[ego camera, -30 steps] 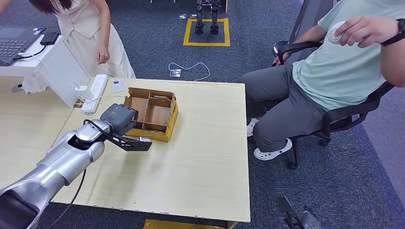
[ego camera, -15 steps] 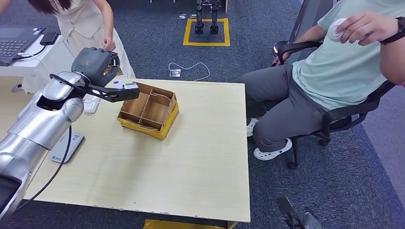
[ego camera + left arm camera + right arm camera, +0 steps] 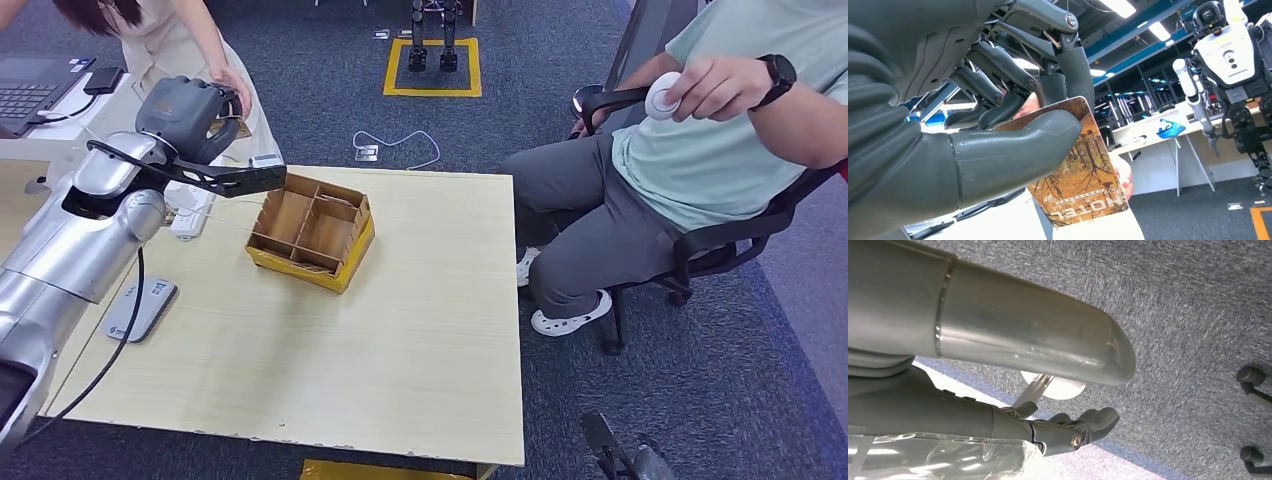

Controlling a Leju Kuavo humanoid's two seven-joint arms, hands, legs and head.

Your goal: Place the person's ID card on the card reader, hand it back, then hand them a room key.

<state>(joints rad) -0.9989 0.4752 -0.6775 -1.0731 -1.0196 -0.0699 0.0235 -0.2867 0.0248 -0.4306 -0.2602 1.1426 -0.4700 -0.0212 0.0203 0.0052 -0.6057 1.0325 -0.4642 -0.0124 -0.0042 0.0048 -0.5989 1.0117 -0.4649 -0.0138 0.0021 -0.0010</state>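
- Step in hand, as I judge it: passing the room key [image 3: 1083, 170] to the person. Keep the pinch firm and the card steady until the person's hand [image 3: 228, 88] has clear hold, then let go.
- Left hand [image 3: 190, 115], upper left of the head view, off the table's far-left corner: thumb and fingers closed on the key.
- Card juts past the thumb; person's fingers [image 3: 1124, 176] touch its far edge.
- Right hand [image 3: 1068, 430] hangs low, fingers loosely curled, holding nothing.
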